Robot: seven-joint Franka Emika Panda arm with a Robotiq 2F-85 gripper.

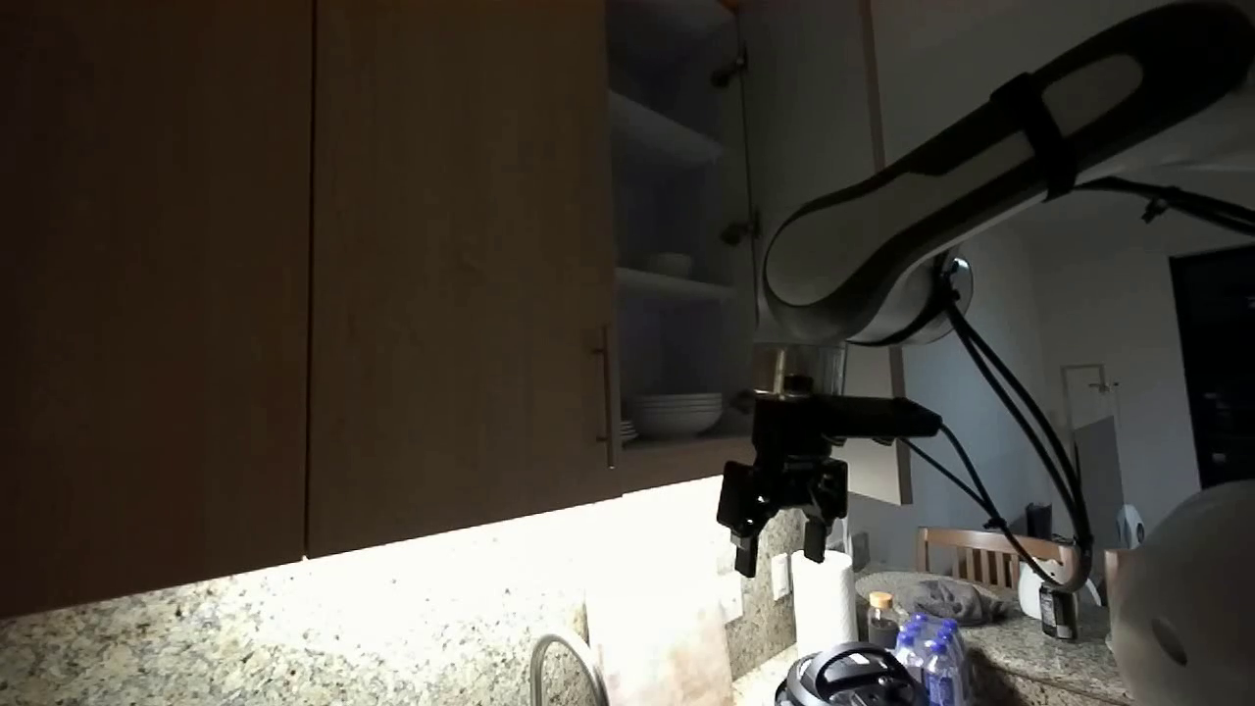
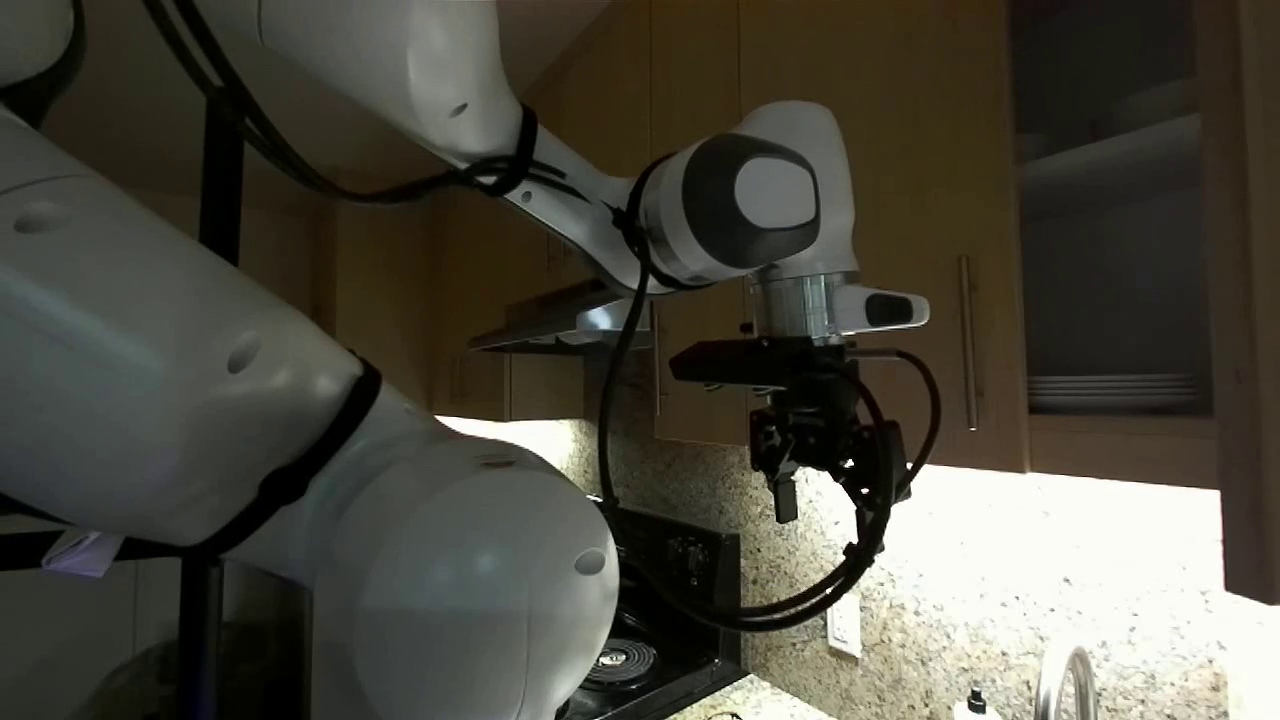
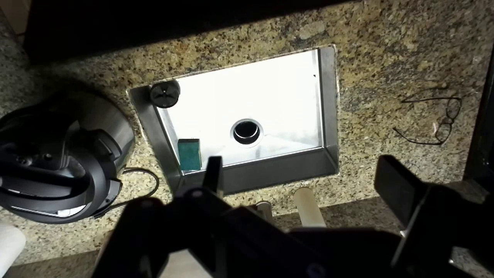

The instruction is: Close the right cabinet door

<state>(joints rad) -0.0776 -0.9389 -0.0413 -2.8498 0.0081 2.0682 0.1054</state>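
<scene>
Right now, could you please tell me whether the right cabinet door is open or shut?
Open: in an exterior view, the right cabinet door stands swung outward, leaving the shelves and stacked bowls inside exposed.

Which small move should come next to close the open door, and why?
Probably move the gripper around the free edge of the cabinet door: it stands open, the gripper hangs on its inner side, and closing likely needs a push from outside.
</scene>
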